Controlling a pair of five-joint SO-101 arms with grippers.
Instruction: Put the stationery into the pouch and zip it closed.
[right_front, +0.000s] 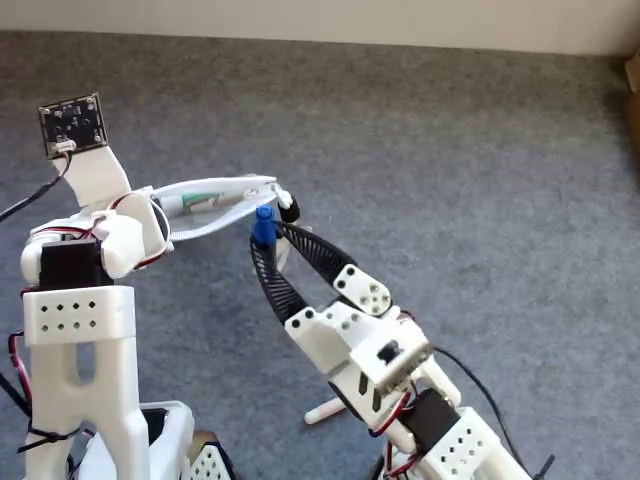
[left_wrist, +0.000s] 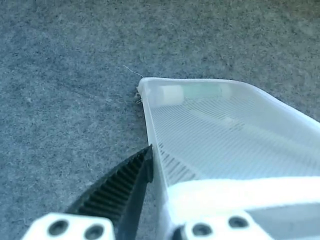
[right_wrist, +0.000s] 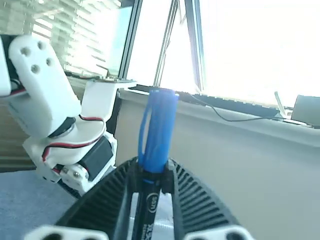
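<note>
A translucent white mesh pouch (right_front: 215, 203) is held a little above the grey carpet, with a greenish item showing through its side. My left gripper (left_wrist: 160, 200) is shut on the pouch (left_wrist: 225, 135) at one end; its black finger (left_wrist: 125, 185) lies along the pouch's edge. A dark pen with a blue cap (right_front: 264, 226) stands cap-up right beside the pouch's zip end (right_front: 288, 210). My right gripper (right_front: 266, 243) is shut on this pen. In the right wrist view the pen (right_wrist: 156, 130) rises between the two black fingers (right_wrist: 190, 200) of the right gripper (right_wrist: 150, 172).
Grey carpet (right_front: 450, 170) covers the whole work surface, with open room to the right and far side. A small white stick-like object (right_front: 322, 411) lies beside the right arm's base. The left arm's white body (right_wrist: 55, 115) stands well to the left of the pen.
</note>
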